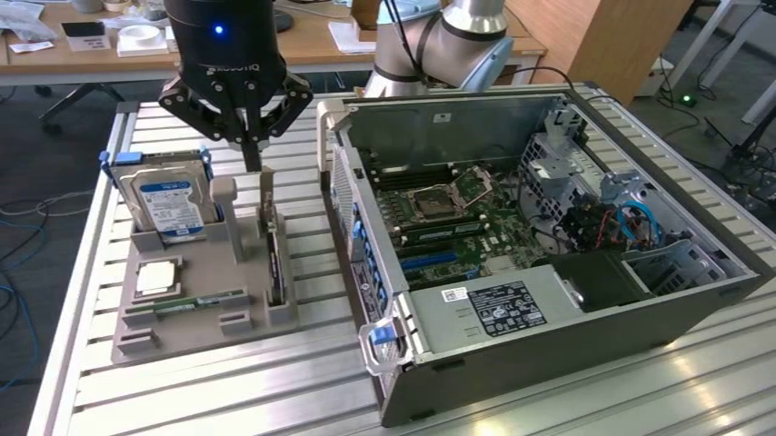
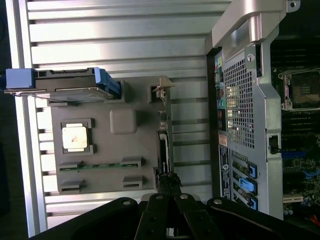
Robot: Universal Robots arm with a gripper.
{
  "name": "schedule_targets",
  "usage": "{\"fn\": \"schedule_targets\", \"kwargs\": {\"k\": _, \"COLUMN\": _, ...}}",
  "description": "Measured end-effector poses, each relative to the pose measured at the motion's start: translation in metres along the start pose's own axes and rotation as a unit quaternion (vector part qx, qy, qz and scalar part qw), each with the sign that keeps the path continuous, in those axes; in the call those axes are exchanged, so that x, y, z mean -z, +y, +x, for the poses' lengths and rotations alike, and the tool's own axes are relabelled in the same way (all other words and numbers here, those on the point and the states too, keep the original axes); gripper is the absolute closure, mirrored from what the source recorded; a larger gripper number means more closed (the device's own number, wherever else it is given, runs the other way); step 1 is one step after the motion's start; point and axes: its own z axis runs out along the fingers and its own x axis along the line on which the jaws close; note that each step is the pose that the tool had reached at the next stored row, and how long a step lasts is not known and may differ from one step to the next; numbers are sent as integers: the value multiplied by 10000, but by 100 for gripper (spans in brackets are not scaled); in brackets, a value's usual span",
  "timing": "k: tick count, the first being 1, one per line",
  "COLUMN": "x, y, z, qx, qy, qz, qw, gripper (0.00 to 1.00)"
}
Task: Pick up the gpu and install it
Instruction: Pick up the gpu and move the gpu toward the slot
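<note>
One open grey metal computer case (image 1: 522,363) sits just beside the grey plastic parts holder (image 1: 194,318). Over that holder hangs the black gripper (image 1: 253,162), fingers pressed together above the thin green gpu card (image 1: 274,259). The card stands on edge in the holder's slot nearest the case.

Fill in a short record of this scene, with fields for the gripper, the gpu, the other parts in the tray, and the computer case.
gripper: shut and empty over the gpu, above the grey tray
gpu: upright on edge in its slot in the grey tray, not yet lifted out
other parts in tray: hard drive standing upright; processor chip lying flat; memory stick lying in its slot
computer case: open, to the exterior view's right of the tray, motherboard exposed
</note>
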Motion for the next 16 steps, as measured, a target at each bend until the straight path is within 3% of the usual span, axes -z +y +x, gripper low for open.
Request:
{"fn": "schedule_targets", "kwargs": {"k": 5, "x": 0, "y": 0, "z": 0, "qx": 0, "qy": 0, "qz": 0, "qw": 10000, "gripper": 89}}
{"fn": "schedule_targets", "kwargs": {"k": 8, "x": 0, "y": 0, "z": 0, "qx": 0, "qy": 0, "qz": 0, "qw": 10000, "gripper": 71}}
{"fn": "schedule_targets", "kwargs": {"k": 11, "x": 0, "y": 0, "z": 0, "qx": 0, "qy": 0, "qz": 0, "qw": 10000, "gripper": 65}}
{"fn": "schedule_targets", "kwargs": {"k": 12, "x": 0, "y": 0, "z": 0, "qx": 0, "qy": 0, "qz": 0, "qw": 10000, "gripper": 58}}
{"fn": "schedule_targets", "kwargs": {"k": 16, "x": 0, "y": 0, "z": 0, "qx": 0, "qy": 0, "qz": 0, "qw": 10000, "gripper": 58}}
